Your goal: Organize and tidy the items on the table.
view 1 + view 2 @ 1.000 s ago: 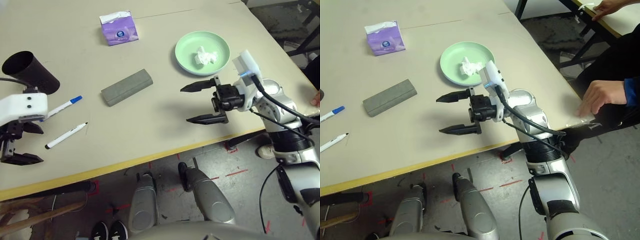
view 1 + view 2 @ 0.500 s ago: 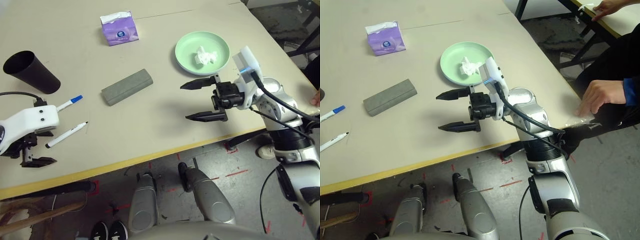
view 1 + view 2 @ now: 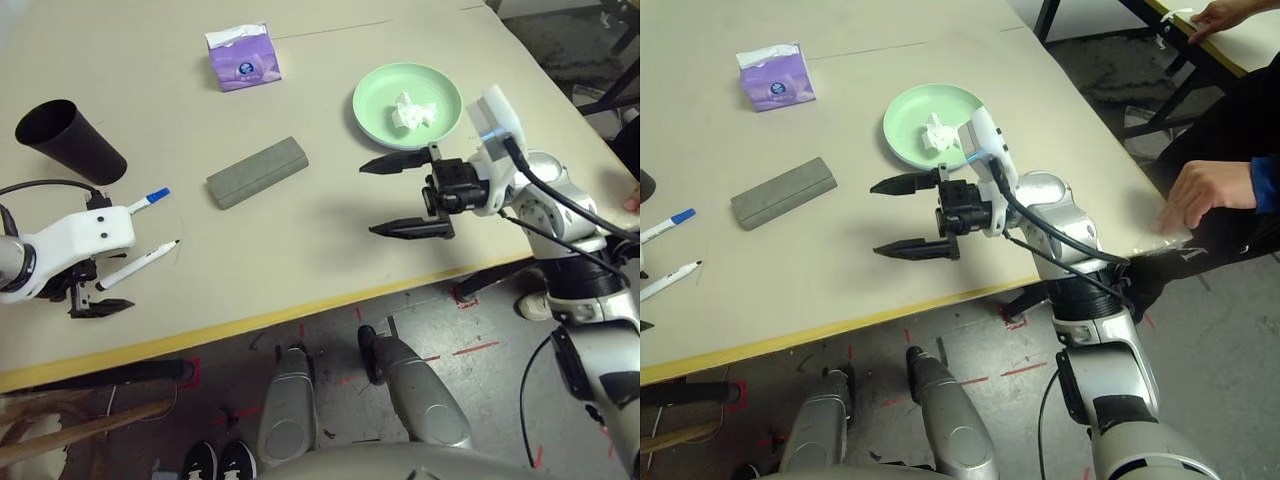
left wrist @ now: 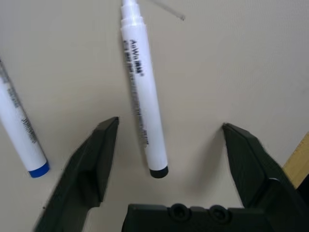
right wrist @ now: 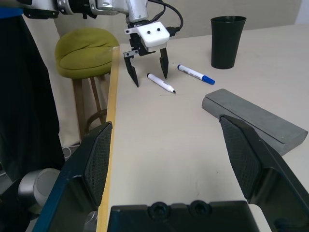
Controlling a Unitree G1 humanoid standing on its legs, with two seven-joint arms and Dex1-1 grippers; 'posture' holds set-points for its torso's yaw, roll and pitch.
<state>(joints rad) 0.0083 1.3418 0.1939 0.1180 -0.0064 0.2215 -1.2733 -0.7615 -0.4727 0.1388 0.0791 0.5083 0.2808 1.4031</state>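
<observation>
Left pincer [image 4: 164, 169], jaws spread, straddles the black-capped marker [image 4: 142, 101] lying near the counter's [image 3: 330, 240] front edge; an off-centre close could roll it away, while the right pincer [image 3: 405, 197] hangs released.

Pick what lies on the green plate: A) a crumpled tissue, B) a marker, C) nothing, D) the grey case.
A: a crumpled white tissue sits in the middle of the green plate, while the markers and case lie on the bare table.
</observation>
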